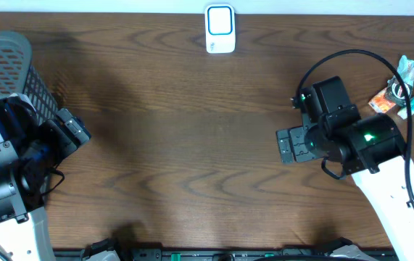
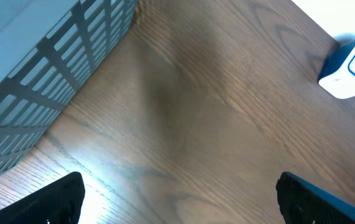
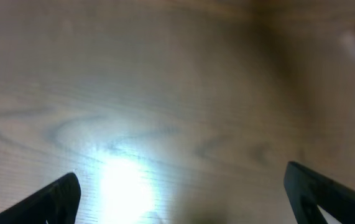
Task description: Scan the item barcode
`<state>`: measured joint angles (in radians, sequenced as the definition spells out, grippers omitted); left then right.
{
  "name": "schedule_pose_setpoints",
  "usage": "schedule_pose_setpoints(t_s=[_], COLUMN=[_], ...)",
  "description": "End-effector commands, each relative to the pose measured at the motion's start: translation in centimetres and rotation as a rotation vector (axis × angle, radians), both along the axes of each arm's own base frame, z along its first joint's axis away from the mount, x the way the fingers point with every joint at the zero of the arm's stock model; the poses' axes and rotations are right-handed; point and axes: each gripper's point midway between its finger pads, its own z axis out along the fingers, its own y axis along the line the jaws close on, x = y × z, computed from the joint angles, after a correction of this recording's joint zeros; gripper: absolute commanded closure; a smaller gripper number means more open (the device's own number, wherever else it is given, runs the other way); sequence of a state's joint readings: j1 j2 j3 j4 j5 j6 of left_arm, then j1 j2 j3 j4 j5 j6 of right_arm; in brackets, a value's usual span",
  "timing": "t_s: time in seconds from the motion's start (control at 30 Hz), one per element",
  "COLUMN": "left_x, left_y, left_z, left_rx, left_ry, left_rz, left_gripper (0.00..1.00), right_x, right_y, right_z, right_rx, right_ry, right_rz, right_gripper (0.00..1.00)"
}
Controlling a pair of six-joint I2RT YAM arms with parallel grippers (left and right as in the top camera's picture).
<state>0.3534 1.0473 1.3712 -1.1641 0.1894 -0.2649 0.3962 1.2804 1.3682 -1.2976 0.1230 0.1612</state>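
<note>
Wooden bench (image 1: 192,167), overhead: nothing is picked up, so I judge the step to be fetching an item. The packets (image 1: 402,87) lie at the right edge, the scanner (image 1: 220,29) far-middle.
Left wrist: left hand (image 2: 180,199) fully spread, empty, basket (image 2: 53,68) beside.
Right wrist: right hand (image 3: 180,193) wide apart, holding nothing.
Next move: swing my right hand onto the packets.

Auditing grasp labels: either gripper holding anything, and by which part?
Nothing held. The left gripper and right gripper stand open, only the brown wooden table between the jaws; the colourful packets at its right edge lie untouched.
</note>
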Motion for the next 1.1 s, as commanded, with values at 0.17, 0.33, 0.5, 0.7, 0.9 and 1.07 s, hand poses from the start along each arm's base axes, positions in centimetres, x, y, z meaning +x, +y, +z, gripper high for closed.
schedule_pose_setpoints(t_s=[0.17, 0.33, 0.5, 0.7, 0.9, 1.07], left_x=[0.0, 0.1, 0.1, 0.1, 0.1, 0.1], left_y=[0.0, 0.0, 0.0, 0.0, 0.0, 0.0], left_z=[0.5, 0.4, 0.4, 0.4, 0.4, 0.4], left_rx=[-0.003, -0.004, -0.005, -0.005, -0.005, -0.005], left_ry=[-0.014, -0.011, -0.010, -0.010, -0.010, -0.010], left_rz=[0.001, 0.001, 0.001, 0.001, 0.001, 0.001], left_gripper=[0.02, 0.02, 0.02, 0.02, 0.02, 0.03], right_x=[1.5, 1.3, 0.5, -0.2, -0.4, -0.2], right_y=[2.2, 0.7, -1.3, -2.3, -2.4, -2.4], right_z=[-2.9, -4.7, -5.8, -5.4, -5.3, -5.2], right_rx=[0.115, 0.220, 0.300, 0.313, 0.319, 0.332], right_ry=[-0.169, -0.335, -0.526, -0.820, -1.005, -1.065], right_rz=[0.211, 0.163, 0.115, 0.122, 0.139, 0.137], right_gripper=[0.01, 0.01, 0.01, 0.01, 0.01, 0.01])
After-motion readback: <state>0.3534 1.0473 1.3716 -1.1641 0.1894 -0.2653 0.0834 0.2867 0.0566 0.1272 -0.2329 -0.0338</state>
